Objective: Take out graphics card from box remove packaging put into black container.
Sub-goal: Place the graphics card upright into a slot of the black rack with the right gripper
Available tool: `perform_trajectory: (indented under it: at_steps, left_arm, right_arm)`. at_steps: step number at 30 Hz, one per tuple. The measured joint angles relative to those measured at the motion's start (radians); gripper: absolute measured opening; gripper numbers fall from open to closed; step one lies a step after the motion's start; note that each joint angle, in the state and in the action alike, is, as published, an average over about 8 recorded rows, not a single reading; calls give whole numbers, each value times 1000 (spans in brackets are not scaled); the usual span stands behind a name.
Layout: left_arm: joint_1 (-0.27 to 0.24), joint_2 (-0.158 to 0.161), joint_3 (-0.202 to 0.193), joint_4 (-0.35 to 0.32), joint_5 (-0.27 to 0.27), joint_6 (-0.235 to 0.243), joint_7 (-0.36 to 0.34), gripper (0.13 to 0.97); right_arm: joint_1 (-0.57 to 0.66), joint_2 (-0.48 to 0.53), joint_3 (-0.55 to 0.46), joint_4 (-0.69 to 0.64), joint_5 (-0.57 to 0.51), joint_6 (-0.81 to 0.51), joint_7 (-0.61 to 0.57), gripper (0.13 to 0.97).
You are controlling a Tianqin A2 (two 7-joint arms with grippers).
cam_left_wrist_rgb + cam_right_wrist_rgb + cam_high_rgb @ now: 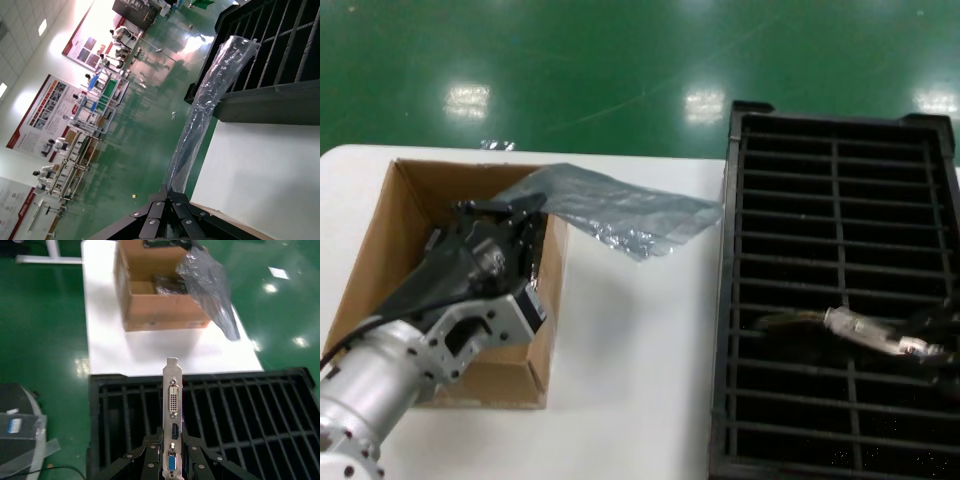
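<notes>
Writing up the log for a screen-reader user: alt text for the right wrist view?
The right claw grips the graphics card by its silver bracket, held upright over the black container. Beyond, on the white table, the box stands with the packaging hanging over its edge.

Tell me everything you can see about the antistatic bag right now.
The packaging is a translucent grey-blue plastic bag, shiny and crinkled, and looks empty. The left end effector pinches one end of it above the box, shut on that edge. From there the bag stretches out flat past the box wall over the white table, toward the black container, its free end sagging slightly and unsupported.
</notes>
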State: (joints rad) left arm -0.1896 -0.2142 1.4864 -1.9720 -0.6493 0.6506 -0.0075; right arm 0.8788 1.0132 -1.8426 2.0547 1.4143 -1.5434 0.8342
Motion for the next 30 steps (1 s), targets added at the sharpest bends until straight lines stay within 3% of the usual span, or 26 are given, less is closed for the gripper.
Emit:
perform_trajectory:
  at_steps: [6,18,30]
  left_arm:
    - [0,0,0,0,0,0,0,139]
    - [0,0,0,0,0,0,0,139]
    - [0,0,0,0,0,0,0,139]
  right_arm:
    - [109,17,-132,-21,45,-22,-22,190]
    - [511,63,-586,-88,206,-26,-102,190]
    - [630,-52,-787,-159,151,-26,-111,190]
